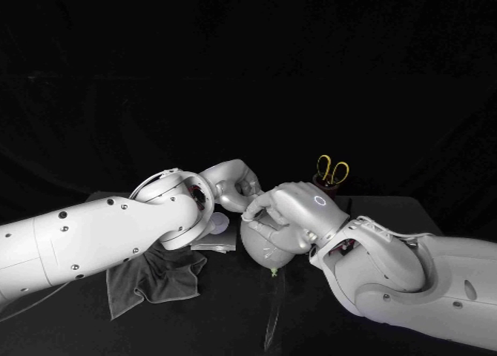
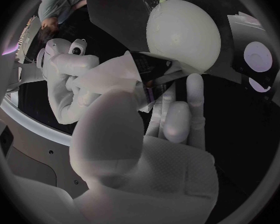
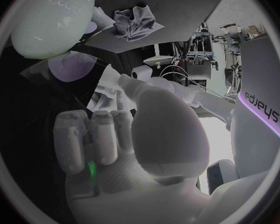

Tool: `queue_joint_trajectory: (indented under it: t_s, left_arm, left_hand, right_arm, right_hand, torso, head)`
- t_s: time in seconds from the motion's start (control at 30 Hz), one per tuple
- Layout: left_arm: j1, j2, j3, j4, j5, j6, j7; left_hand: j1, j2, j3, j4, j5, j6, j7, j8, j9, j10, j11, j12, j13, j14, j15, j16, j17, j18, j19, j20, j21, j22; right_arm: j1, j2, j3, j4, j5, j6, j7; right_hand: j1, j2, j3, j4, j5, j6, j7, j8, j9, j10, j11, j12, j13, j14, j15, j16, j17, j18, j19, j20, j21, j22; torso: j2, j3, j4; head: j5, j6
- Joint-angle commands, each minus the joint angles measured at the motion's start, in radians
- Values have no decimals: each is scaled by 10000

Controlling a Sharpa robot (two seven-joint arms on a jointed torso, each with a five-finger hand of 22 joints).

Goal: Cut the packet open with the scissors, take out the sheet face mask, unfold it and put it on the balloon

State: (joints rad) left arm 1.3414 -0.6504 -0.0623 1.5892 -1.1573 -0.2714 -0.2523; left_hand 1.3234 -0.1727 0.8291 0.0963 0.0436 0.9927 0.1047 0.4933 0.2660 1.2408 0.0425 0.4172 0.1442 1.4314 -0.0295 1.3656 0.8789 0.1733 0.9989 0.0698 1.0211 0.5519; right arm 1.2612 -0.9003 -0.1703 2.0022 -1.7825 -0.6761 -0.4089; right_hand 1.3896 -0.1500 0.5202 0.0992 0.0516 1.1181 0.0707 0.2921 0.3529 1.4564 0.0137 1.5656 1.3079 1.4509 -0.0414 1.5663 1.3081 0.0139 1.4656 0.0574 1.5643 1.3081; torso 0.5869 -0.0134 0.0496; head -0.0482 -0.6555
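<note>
Scissors (image 1: 333,170) stand well clear of the fingers so cut's prob done; left hand (image 1: 233,182) and right hand (image 1: 291,208) both pinch what looks like the mask's packet btwn fingertips, just over the balloon (image 1: 265,251), w/ unfolding + placing left.

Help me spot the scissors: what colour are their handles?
Yellow; the scissors show best in the head view.

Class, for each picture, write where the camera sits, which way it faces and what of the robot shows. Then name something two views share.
Head view: on the robot's head, looking down at the table; both arms, left hand and right hand meeting above the balloon.
Left wrist view: behind the left hand, facing the balloon; own palm and fingers, pinching the mask's packet.
Right wrist view: behind the right hand, facing balloon and grey cloth; own palm.
Shared: all show the balloon.
</note>
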Motion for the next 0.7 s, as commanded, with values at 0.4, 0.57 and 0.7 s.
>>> queue_joint_trajectory:
  t_s: [0.4,0.57,0.7]
  left_arm:
    - [6,-36,9,-98,90,-70,158]
    - [5,-123,9,-147,282,-92,269]
    - [6,-159,10,-241,535,-80,352]
  left_hand:
    - [-10,61,75,0,52,47,-4,92,552,202,-122,37,-5,-4,-81,47,1,104,5,-96,53,13]
    - [-17,60,80,-2,52,46,-4,93,554,203,-121,36,-7,-5,-81,44,-11,104,5,-96,56,14]
    - [-18,60,81,-2,52,46,-3,93,554,203,-121,36,-7,-6,-81,41,-18,104,5,-96,56,14]
  right_arm:
    - [71,-176,55,-195,1483,-1381,1163]
    - [199,-191,100,-413,2169,-1863,1713]
    - [383,-67,157,-760,3071,-2126,2235]
  right_hand:
    - [-157,278,260,-55,-28,7,-49,290,133,1144,-207,52,2629,1199,-229,45,2627,-139,1052,-102,65,2627]
    - [-168,293,280,-57,-29,1,-48,309,144,1144,-206,52,2629,1199,-229,45,2627,-139,1052,-104,65,2627]
    - [-173,299,287,-58,-29,-3,-46,319,149,1144,-205,52,2629,1199,-229,45,2627,-139,1052,-104,65,2627]
  torso:
    - [7,-4,0]
    - [5,-9,3]
    - [-2,-10,5]
  head:
    - [36,74]
    - [41,131]
    - [75,187]
